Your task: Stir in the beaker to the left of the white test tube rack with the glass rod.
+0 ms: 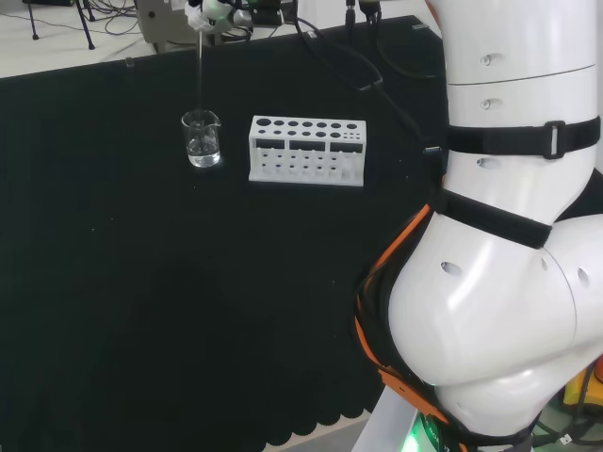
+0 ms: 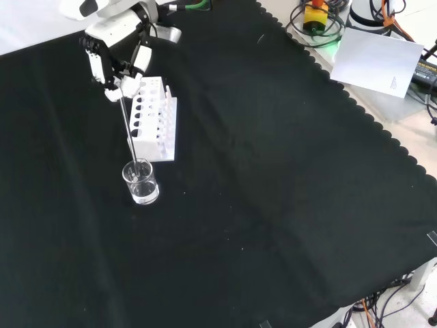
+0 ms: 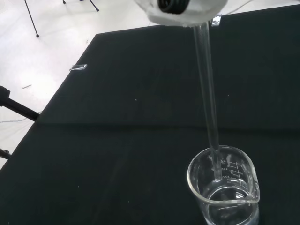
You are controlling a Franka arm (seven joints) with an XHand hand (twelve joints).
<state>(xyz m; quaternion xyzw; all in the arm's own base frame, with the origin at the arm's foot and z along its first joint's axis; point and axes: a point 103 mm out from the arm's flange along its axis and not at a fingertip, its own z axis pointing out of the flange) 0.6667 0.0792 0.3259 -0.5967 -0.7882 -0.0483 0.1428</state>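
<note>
Head view: beaker stands on the black cloth, just left of the white rack, apart from it. Rod hangs near upright from the hand at the far edge; its lower end is inside the beaker's mouth. Clear liquid low in the beaker.

Front view: hand is above the far end of the rack, fingers curled round the top of the rod. Rod slants down past the rack's side into the beaker, which sits nearer the camera than the rack. Cloth bare elsewhere; paper and cables lie off its edge, well apart.

Wrist view: rod enters the beaker; the tip looks to be at or just above the liquid, near the wall. Cannot tell if it touches glass.

Handling, as judged: rod is thin, stiff, smooth, brittle; held at its top end, so the tip swings wide with small wrist moves. Beaker is light and free-standing, so a knock on the wall could slide or tip it. Rack is the near obstacle beside the rod's path.
</note>
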